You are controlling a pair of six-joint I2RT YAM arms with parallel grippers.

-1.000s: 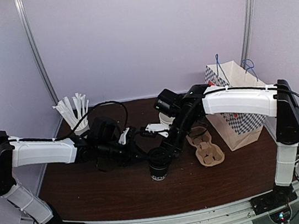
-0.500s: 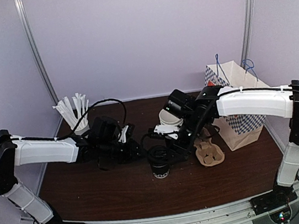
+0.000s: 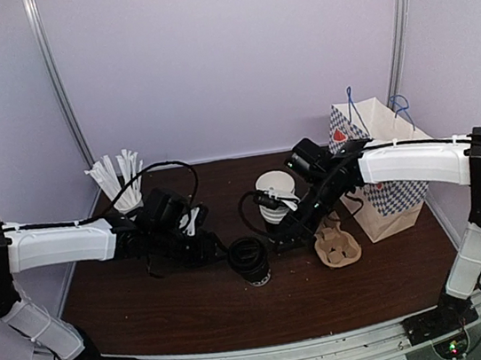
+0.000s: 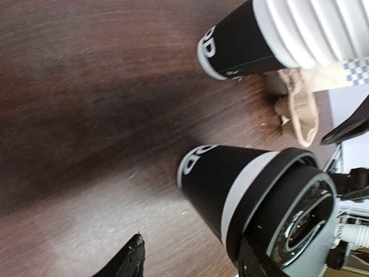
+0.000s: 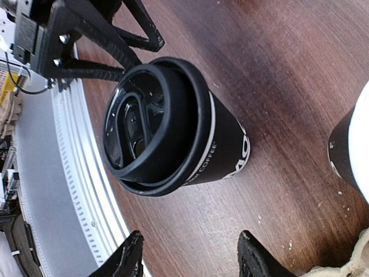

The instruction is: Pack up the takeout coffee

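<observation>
A second earlier both arms had crowded over the takeout coffee (image 3: pixel 250 260), the right one bent low on top of it and the left claw (image 4: pixel 193 259) pinched nearly shut beside it. By this moment they had parted. The left claw had sprung open and drawn back to the cup's left. In its own wrist view the 2 fingers stood wide, with the cup just ahead and nothing gripped. The right claw (image 5: pixel 190 257) had lifted off and swung back toward the right. Its jaws were also apart and empty, with the cup lying beyond its fingertips.

The coffee stood upright by itself on the bench (image 3: pixel 151 309), at the middle front, with its black dome lid seated on top. It was between the 2 claws and held by neither.

To me that looked like the capping step was over and the cup had been let go. The packing itself was not yet done. The cardboard carrier (image 3: pixel 335 247) lay just to the cup's right with its wells unfilled, and the paper bag (image 3: pixel 384 182) stood behind that. The stack of lidless cups (image 3: pixel 276 195) sat near, behind the coffee.
</observation>
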